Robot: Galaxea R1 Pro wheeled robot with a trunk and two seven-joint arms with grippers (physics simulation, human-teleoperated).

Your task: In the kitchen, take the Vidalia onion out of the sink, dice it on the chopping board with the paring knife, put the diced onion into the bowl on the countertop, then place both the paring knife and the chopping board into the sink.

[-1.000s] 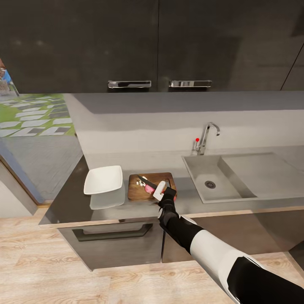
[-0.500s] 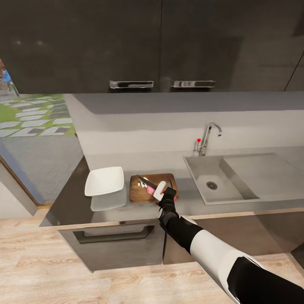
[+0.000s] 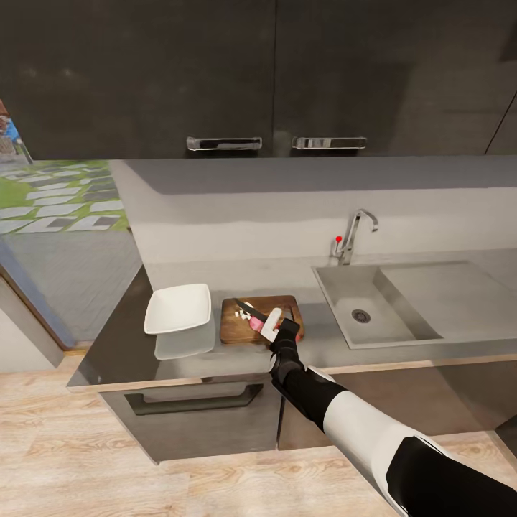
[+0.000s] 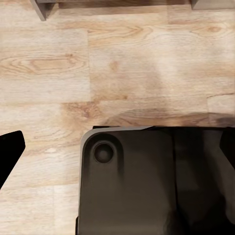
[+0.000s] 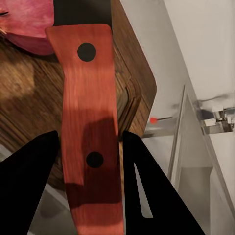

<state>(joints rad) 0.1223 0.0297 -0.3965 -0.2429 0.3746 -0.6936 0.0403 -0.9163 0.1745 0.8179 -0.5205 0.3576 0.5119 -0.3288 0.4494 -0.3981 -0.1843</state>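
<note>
The right gripper (image 3: 276, 329) is clamped on the knife (image 5: 90, 127), its fingers (image 5: 29, 186) on either side of the reddish handle. The blade lies across the board (image 3: 237, 329), over the pink onion (image 3: 255, 324), with white dice (image 3: 242, 313) at the onion's 10 o'clock. The bowl (image 3: 177, 308) sits at the board's 9 o'clock, the sink (image 3: 373, 305) at its 3 o'clock. The left gripper (image 4: 117, 147) hangs over the floor (image 4: 117, 63), tips wide apart.
</note>
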